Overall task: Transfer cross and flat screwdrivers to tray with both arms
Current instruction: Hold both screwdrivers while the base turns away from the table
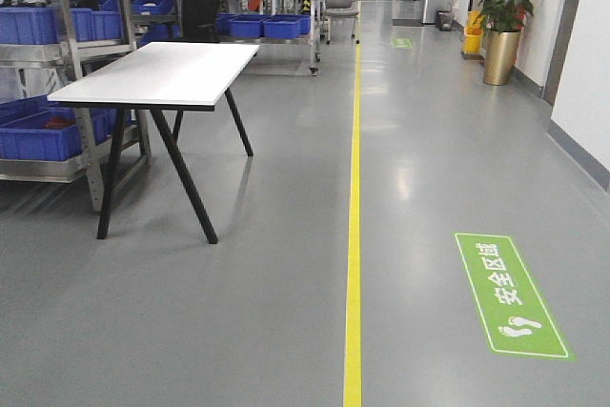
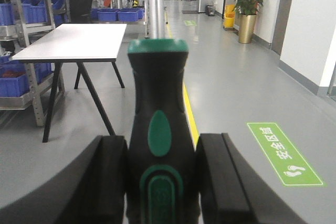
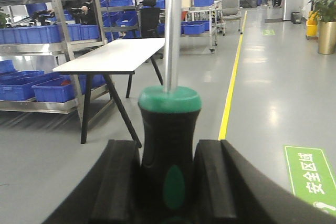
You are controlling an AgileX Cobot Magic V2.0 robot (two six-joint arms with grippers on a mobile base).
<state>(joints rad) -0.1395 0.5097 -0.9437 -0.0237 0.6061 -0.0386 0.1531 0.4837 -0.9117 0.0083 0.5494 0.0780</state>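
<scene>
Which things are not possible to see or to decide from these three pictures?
1. Left wrist view: the top edge cuts off the tip of the left screwdriver, so cross or flat is unknown.
2. Right wrist view: the same for the right screwdriver.
3. Both wrist views: the bottom edge cuts off the handle ends.
4. The tray appears in no view.

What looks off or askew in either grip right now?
Nothing stands out. The left gripper holds one screwdriver squarely by its handle, the right gripper the other screwdriver; both shafts look straight.
</scene>
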